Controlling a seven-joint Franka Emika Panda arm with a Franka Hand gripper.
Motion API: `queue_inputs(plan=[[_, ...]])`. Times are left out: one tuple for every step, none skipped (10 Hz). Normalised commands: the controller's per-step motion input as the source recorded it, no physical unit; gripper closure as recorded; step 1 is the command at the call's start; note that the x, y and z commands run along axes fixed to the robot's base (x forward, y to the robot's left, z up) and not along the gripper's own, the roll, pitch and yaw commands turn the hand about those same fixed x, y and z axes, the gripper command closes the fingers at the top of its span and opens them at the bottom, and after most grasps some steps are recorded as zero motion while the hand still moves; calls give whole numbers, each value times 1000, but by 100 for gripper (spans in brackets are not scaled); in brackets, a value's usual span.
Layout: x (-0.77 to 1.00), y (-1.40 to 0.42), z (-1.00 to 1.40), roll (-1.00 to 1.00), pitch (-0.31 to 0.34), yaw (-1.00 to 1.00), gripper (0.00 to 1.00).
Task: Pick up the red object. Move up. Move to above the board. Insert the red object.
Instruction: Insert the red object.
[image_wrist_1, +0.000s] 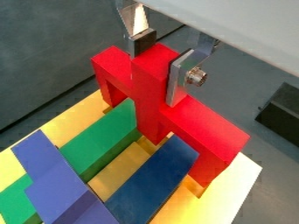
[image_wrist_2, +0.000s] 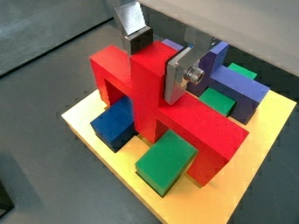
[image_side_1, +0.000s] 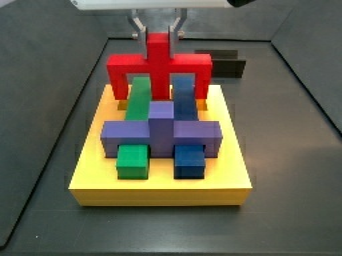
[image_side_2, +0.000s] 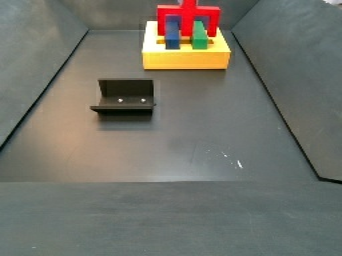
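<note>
The red object (image_wrist_1: 140, 80) (image_wrist_2: 146, 87) stands upright at the far end of the yellow board (image_side_1: 160, 186) (image_side_2: 187, 58), its legs and stem down among the long green block (image_wrist_2: 163, 162) and blue block (image_wrist_2: 114, 122). My gripper (image_wrist_1: 160, 63) (image_wrist_2: 158, 63) (image_side_1: 158, 28) comes from above and is shut on the red object's central stem, a silver finger with its dark pad on each side. In both side views the red object (image_side_1: 158, 65) (image_side_2: 187, 18) rises above the other pieces. A purple piece (image_side_1: 160, 130) sits across the board's near half.
The dark fixture (image_side_2: 124, 97) stands on the grey floor well away from the board. Sloping grey walls (image_side_2: 40, 90) enclose the floor.
</note>
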Motion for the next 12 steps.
queue_inputs(plan=[[0, -40, -174, -40, -36, 0, 100], [9, 0, -211, -10, -27, 0, 100], [103, -51, -186, 1, 0, 26, 100], [123, -137, -171, 19, 0, 100, 100], [137, -86, -186, 11, 0, 69, 100], [189, 0, -237, 17, 0, 20, 100], [180, 0, -246, 20, 0, 29, 100], [0, 174, -180, 0, 0, 0, 100], [-63, 200, 0, 0, 0, 0, 100], [-126, 129, 26, 0, 0, 0, 100], [-66, 37, 29, 6, 0, 0, 100], [0, 0, 40, 51, 19, 0, 100]])
